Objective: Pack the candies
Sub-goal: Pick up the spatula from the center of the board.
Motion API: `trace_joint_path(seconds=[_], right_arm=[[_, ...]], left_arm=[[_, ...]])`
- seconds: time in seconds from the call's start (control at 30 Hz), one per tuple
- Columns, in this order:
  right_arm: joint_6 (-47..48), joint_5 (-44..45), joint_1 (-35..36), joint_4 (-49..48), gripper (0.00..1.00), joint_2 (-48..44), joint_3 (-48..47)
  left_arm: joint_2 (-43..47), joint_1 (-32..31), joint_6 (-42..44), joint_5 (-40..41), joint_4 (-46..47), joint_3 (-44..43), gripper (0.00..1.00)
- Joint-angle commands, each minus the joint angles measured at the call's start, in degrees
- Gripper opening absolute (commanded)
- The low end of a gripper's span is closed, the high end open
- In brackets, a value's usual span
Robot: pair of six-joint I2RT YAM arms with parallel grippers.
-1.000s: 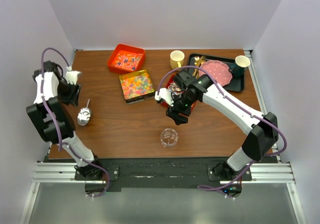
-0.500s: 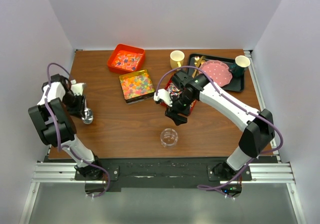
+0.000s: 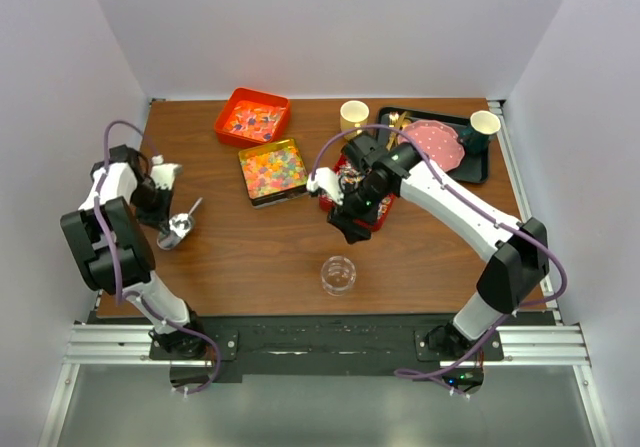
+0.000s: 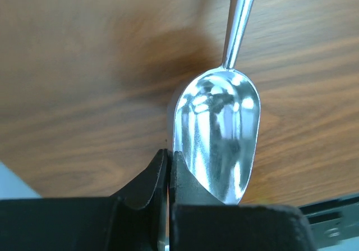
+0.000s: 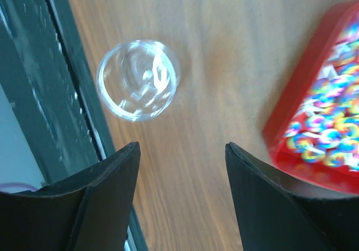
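Note:
The candies lie in three containers: orange-red ones in an orange tray [image 3: 252,119], glossy gummies in a square yellow tin [image 3: 272,170], and wrapped ones in a red tray [image 5: 331,133] partly hidden under my right arm. My left gripper [image 3: 163,210] [image 4: 169,153] is shut on the rim of a shiny metal scoop [image 3: 179,227] [image 4: 219,138] at the table's left side; its handle points away. The scoop is empty. My right gripper [image 3: 346,221] [image 5: 182,145] hangs open over bare wood, between the red tray and a clear glass jar [image 3: 338,274] [image 5: 138,80].
At the back right a black tray [image 3: 482,169] carries a pink dotted plate [image 3: 434,144] and a dark green mug [image 3: 478,132]. A yellow cup [image 3: 353,115] stands beside it. The table's near edge runs just past the jar.
My left gripper came down and inward and closed on the scoop, which turned so its handle points up and right. The right gripper shifted slightly toward the red tray.

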State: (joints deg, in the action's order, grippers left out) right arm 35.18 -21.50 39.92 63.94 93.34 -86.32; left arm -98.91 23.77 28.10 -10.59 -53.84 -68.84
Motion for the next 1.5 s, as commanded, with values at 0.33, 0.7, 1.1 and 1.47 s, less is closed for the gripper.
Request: trace_joint_path(seconds=[0.33, 0.7, 1.1, 1.47], right_arm=[[2.43, -9.87, -2.92, -15.68, 0.89, -3.16, -12.82], [13.60, -14.00, 0.24, -15.16, 0.81, -0.71, -14.31], [7.36, -20.16, 0.42, -18.24, 0.67, 3.95, -14.75], [2.71, -20.17, 0.33, -20.44, 0.47, 6.07, -14.84]], left_arm=[[7.68, -17.15, 32.64, -27.02, -18.75, -20.02, 0.00], [9.35, -33.07, 21.74, -33.35, -15.24, -20.11, 0.00], [12.25, -38.09, 12.95, -35.99, -10.49, -20.90, 0.00], [13.40, -39.06, 12.95, -34.85, -10.32, -20.55, 0.00]])
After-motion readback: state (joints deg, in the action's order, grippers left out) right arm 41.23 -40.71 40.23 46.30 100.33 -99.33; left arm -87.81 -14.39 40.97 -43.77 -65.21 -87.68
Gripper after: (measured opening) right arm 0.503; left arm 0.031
